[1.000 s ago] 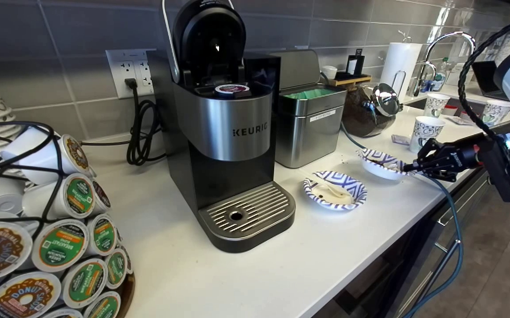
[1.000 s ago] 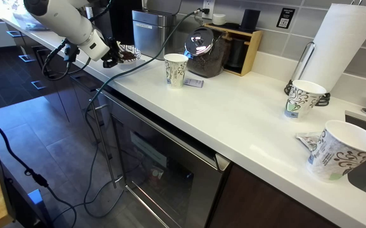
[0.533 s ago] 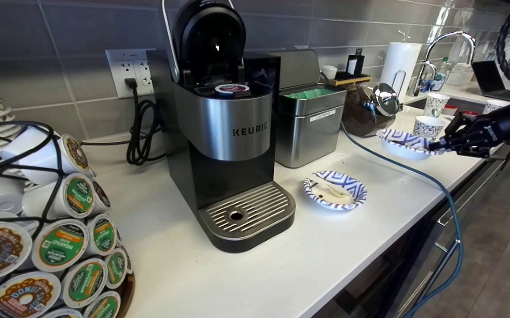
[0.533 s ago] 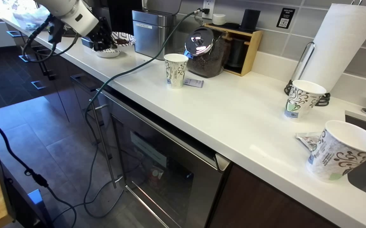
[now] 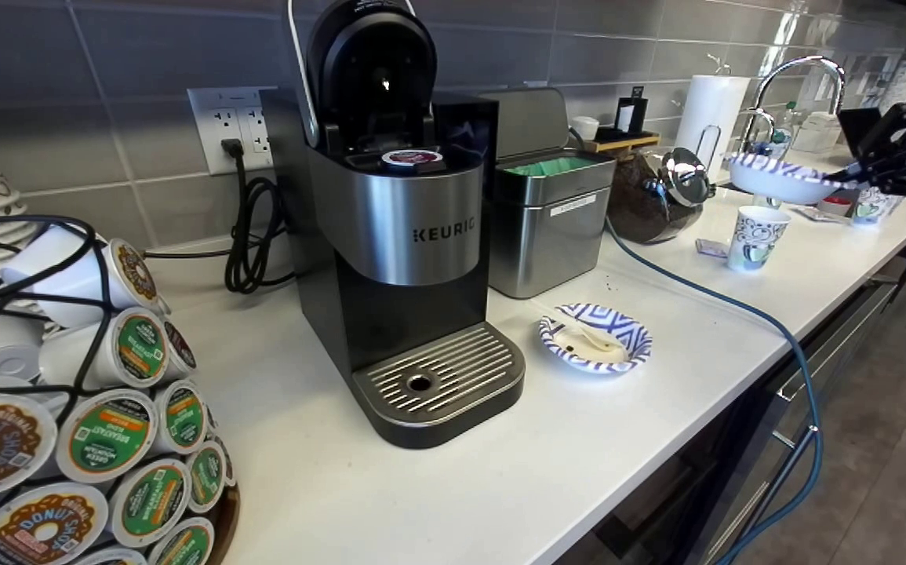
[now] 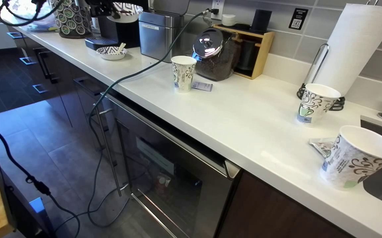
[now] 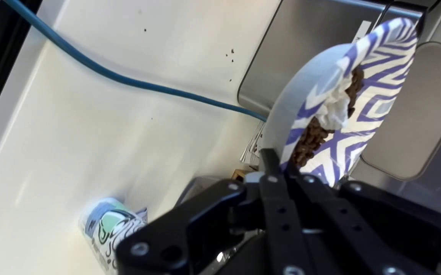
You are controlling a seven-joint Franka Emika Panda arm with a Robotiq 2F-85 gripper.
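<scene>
A: Hand, quick?

B: Nearly closed. The hand (image 7: 280,164) pinches a patterned paper bowl (image 7: 300,88) by its rim; the gap looks no wider than the paper.

A: Bowl's where?

B: In the air, off the surface (image 7: 71,133), per both exterior views. Rim looks near level there; the wrist view slants everything.

A: Contents?

B: Brown bean-like pieces (image 7: 310,143) plus a white crumpled bit (image 7: 335,110). Can't tell what that is.

A: So, doing this hold well?

B: My read: it's a 1-sided grip on thin paper, so the far side may sag or twist. Firm pinch, but not enough to fold the rim. Slow wrist turns, small tilts only, or the loose pieces could slide out. No easing of the grip up there.

A: Nearby stuff?

B: Paper cup (image 7: 107,227) upright on the surface, then a blue cable (image 7: 136,84) running over it to the edge, then a metal bin (image 7: 300,38) standing open. Height over all 3 is worth minding, I'd say; a bump would likely shake the pieces.

A: Further off?

B: 2nd bowl (image 5: 633,333), same sort of pattern, down on the surface with a pale utensil-like thing (image 6: 121,48) in it. Past that, a coffee machine (image 5: 413,227) with its top raised.
</scene>
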